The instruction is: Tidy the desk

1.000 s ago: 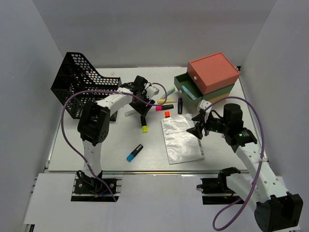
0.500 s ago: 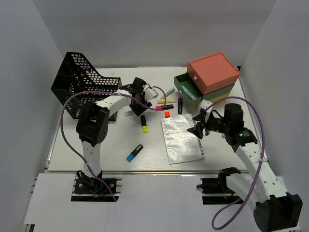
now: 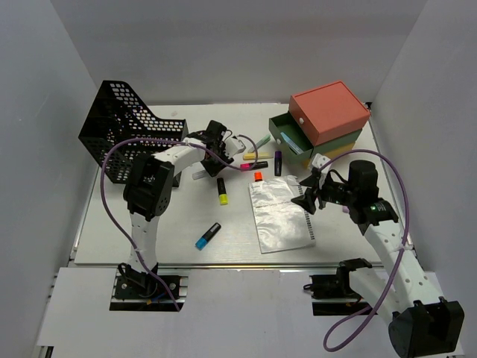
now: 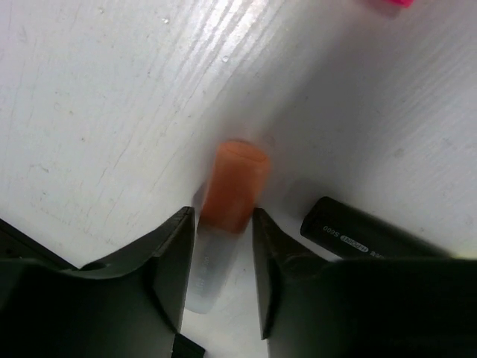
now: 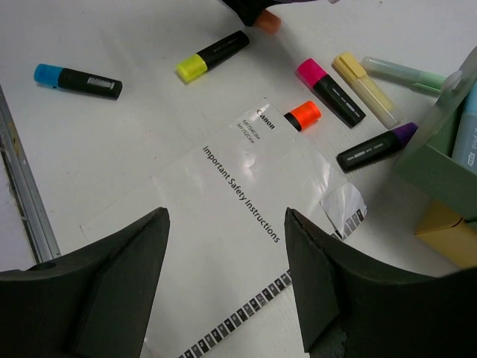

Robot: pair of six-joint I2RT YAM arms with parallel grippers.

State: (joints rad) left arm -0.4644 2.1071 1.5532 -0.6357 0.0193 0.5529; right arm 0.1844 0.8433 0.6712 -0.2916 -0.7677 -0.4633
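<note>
The table lies directly beneath both end effectors: rigid, fixed and smooth, so it is not itself a thing to grasp, and items on it will likely slide. The left end effector straddles an orange-capped marker lying flat below it; whether the fingers clamp it cannot be told. Judged light, stiff and prone to roll, the marker is best taken across its barrel. The right end effector hangs released and empty above a leaflet.

Plain white walls enclose the scene on three sides, evenly lit.
</note>
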